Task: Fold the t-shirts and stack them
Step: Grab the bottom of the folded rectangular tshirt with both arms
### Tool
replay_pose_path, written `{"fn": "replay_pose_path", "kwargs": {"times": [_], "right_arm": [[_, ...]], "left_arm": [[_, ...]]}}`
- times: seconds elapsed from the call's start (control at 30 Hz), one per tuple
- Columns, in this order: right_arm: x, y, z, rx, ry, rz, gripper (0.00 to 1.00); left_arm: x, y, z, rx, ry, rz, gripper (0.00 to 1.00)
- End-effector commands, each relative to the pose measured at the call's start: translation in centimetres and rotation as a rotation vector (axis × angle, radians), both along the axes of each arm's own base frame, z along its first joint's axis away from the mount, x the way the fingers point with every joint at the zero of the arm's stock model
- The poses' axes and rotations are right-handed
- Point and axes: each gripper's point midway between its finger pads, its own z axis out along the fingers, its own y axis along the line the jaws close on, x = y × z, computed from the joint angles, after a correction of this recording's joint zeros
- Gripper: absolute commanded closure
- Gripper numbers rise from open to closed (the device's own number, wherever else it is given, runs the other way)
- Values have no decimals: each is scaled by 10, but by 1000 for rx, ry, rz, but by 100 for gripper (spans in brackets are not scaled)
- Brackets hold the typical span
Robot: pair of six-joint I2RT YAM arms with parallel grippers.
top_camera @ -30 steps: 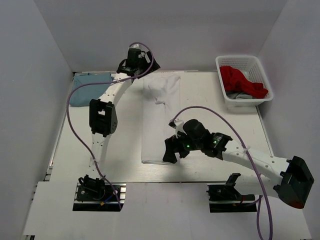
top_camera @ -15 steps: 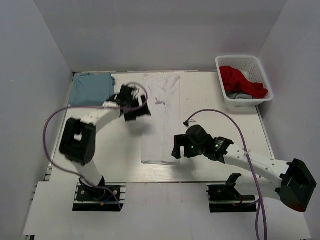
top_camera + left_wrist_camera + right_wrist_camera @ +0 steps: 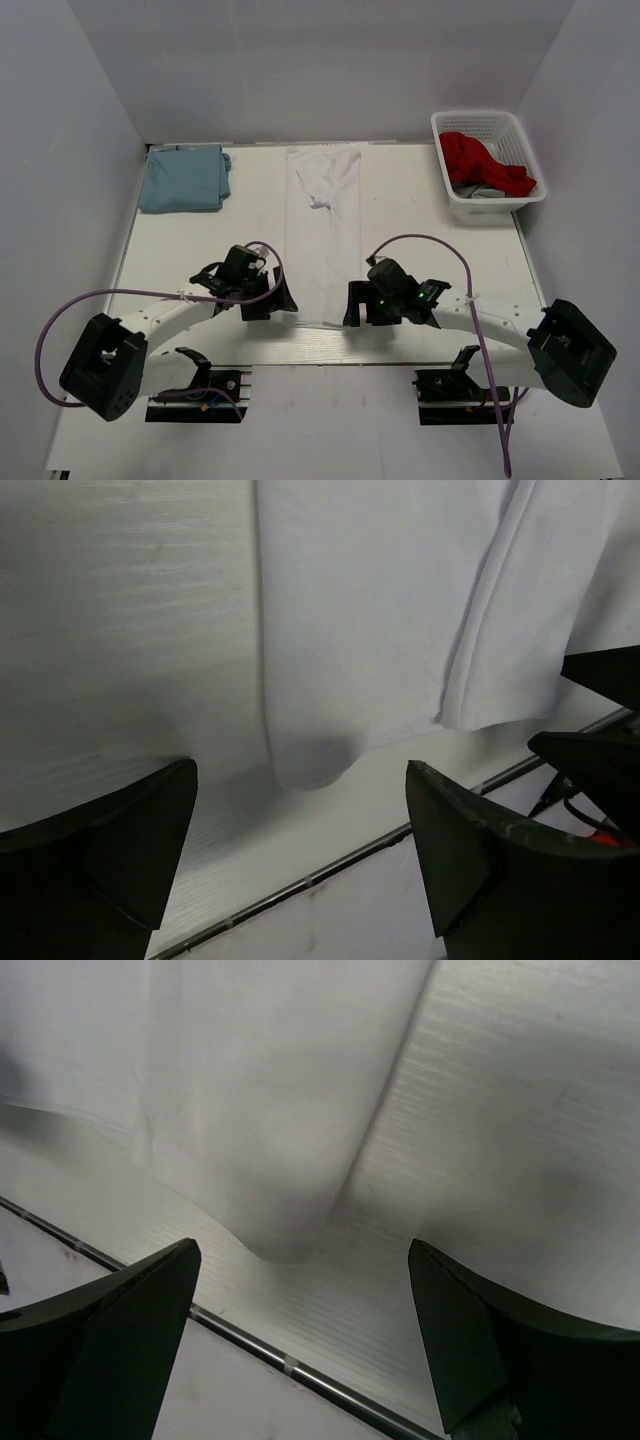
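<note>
The white t-shirt lies folded into a long narrow strip down the middle of the table, its near end by the front edge. The light blue t-shirt lies folded at the back left. My left gripper is open and empty just left of the white shirt's near left corner. My right gripper is open and empty just right of the near right corner. Both sets of fingers straddle the shirt's near corners.
A white basket at the back right holds a red garment. The table's front edge with a metal rail runs just under both grippers, also seen in the right wrist view.
My left arm has swung from the back of the table down to the near left corner of the white shirt. My right gripper has shifted slightly right to the near right corner. The shirt lies as before.
</note>
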Motion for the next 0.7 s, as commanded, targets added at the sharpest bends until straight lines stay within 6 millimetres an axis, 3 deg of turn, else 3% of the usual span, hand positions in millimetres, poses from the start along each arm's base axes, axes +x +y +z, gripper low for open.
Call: {"fn": "replay_pose_path", "kwargs": {"times": [0.0,0.13,0.17,0.23,0.33,0.37,0.5,0.67], "right_arm": [[4,14,5,86,12,-32,10],[5,17,3,91,28,-32,10],[4,15,-1,81,38,-36,10],[3,15,-4,78,58,-43,11],[4,11,-11,51,72,-65,19],[3,10,-13,43,80,-70,26],[3,8,-16,42,90,-90,36],[1,7,-17,36,101,-96,59]], "left_arm": [[-4,-7,-5,-7,24,-19,5],[-10,-10,-17,-2,64,-39,23],[-14,-12,-18,-3,77,-53,33],[-20,-10,-26,16,98,-70,44],[-27,-9,-31,29,114,-81,58],[-31,-4,-35,65,128,-79,61],[-36,3,-40,108,141,-74,67],[-36,10,-42,167,161,-81,71]]}}
